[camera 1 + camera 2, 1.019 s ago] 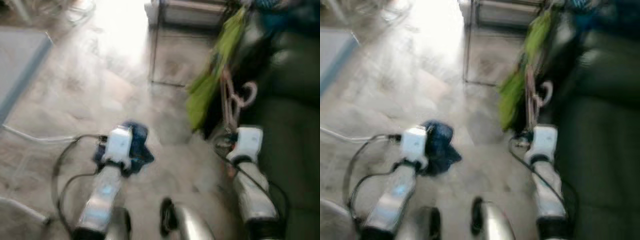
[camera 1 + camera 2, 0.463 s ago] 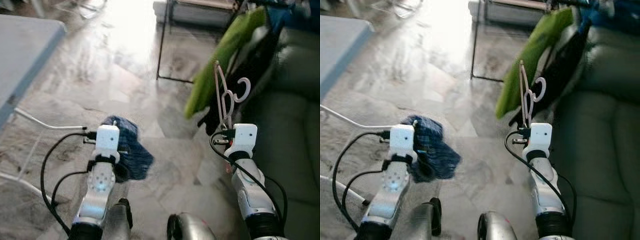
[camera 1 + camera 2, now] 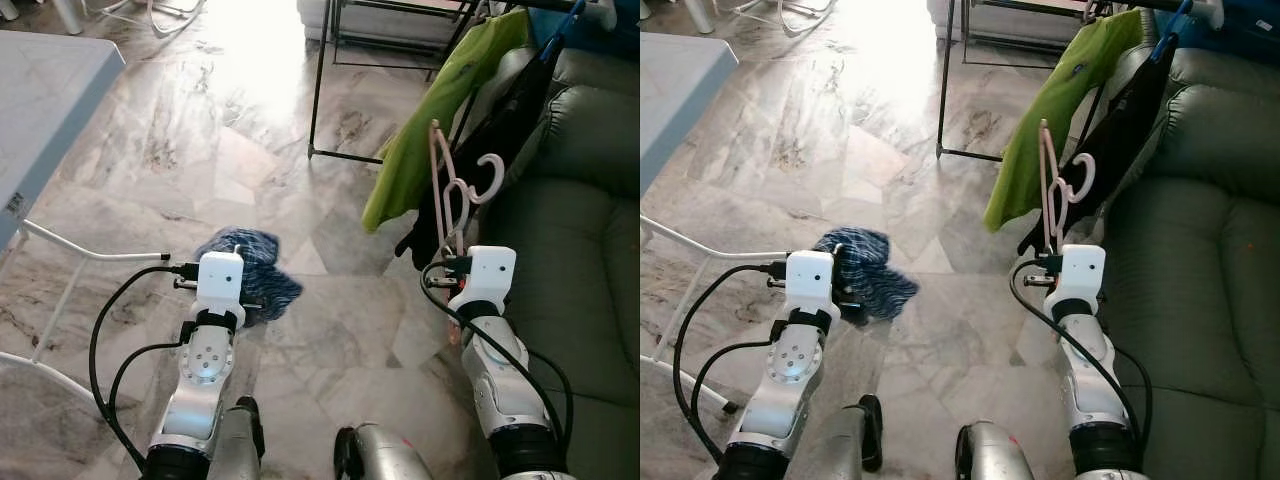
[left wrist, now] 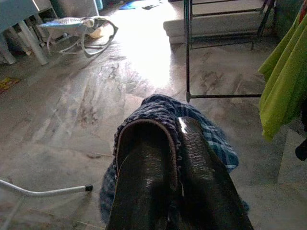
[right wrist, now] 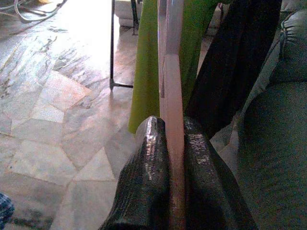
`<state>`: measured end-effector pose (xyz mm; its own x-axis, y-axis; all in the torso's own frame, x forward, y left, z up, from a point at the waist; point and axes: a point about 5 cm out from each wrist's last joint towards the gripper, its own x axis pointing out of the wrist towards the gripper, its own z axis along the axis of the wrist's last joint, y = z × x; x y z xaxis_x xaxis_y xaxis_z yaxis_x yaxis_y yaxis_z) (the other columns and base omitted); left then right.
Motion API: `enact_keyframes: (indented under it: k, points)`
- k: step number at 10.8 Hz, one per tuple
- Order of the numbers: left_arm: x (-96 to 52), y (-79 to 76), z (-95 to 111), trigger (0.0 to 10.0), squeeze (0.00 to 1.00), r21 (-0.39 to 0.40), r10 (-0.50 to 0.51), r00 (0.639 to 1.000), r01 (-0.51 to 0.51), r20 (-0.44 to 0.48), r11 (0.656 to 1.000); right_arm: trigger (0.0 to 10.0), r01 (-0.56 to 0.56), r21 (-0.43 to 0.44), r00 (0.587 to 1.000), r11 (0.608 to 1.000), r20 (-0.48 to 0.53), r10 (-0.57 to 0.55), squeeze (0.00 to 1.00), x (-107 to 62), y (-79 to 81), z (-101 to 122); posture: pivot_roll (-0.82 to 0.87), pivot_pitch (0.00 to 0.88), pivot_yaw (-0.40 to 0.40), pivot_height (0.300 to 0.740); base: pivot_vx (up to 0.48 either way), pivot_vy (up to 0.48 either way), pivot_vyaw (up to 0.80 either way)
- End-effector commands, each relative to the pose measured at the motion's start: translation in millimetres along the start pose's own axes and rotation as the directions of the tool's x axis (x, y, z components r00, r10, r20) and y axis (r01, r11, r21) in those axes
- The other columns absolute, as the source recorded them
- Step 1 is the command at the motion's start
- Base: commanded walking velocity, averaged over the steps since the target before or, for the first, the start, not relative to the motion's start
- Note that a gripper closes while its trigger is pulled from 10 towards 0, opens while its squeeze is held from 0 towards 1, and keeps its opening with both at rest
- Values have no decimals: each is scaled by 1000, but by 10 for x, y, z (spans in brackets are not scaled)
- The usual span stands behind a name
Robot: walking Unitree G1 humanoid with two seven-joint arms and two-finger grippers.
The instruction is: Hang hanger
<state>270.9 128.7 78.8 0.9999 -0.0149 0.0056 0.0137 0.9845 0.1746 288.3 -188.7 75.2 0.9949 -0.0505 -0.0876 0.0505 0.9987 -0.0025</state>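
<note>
**Two tools, each clamped on its load beside the sofa**

Two silver arms reach forward over a marble tile floor (image 3: 300, 330), which spreads across the scene with bright glare at the far end. A dark green sofa (image 3: 590, 250) runs along the robot's right. At the far left stands a pale blue surface (image 3: 40, 100) on white tube legs. Ahead and to the right a black metal rack (image 3: 325, 90) carries a lime green garment (image 3: 425, 130) and a black garment (image 3: 515, 110), both hanging just beside the sofa's far end.

The left tool (image 4: 175, 158) is well above the floor, its two fingers pressed together on a crumpled blue plaid cloth (image 3: 245, 272), which bunches around and beyond the fingertips.

The right tool (image 5: 172, 143) is closed tight on a pale pink hanger (image 3: 452, 195), the two black fingers (image 5: 148, 177) squeezing the hanger's flat body between them. The hanger stands upright straight above that tool, its hook (image 3: 490, 175) curling at the top toward the sofa. It rises in front of the black garment and just beside the green one, near the rack but below the rail where the clothes hang.
</note>
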Motion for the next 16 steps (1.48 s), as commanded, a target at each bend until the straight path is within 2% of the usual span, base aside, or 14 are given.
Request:
enact_keyframes:
  k: [1, 5, 7, 10, 11, 14, 16]
  points:
    - [-33, -32, -34, 10000, 0, -9, -21, 1000, 21, -18, 1000, 10000, 20, 6, 1000, 1000, -24, -20, 0, -21, -54, -44, 14, 209, -51, 740, 0, 0, -800]
    - [-42, -49, -36, 10000, 0, -18, -35, 999, 35, -22, 999, 10000, 24, 7, 999, 1000, -34, -24, 0, -22, -65, -53, 12, 212, -51, 740, 0, 0, -800]
    - [-46, -89, -27, 10000, 0, -29, -74, 997, 73, -26, 997, 10000, 30, 4, 999, 1000, -34, -30, 0, -26, -75, -53, 11, 212, -52, 740, 0, 0, -800]
    - [-49, -92, -41, 10000, 0, -116, -111, 993, 104, -51, 988, 10000, 38, 3, 999, 999, -32, -38, 0, -25, -91, -47, 9, 212, -53, 740, 0, 0, -800]
    - [-47, -51, -50, 10000, 0, -62, -80, 996, 77, -45, 995, 10000, 43, 1, 999, 999, -28, -43, 0, -24, -94, -43, 10, 213, -53, 740, 0, 0, -800]
    - [-36, -34, -47, 10000, 0, -67, -76, 996, 72, -53, 995, 10000, 49, 1, 999, 999, -19, -49, 0, -7, -90, -25, 13, 211, -52, 740, 0, 0, -800]
    - [-52, -66, -65, 10000, 0, -70, -86, 994, 82, -61, 994, 10000, 54, -4, 998, 999, -21, -54, 0, -14, -99, -29, 11, 214, -53, 740, 0, 274, -800]
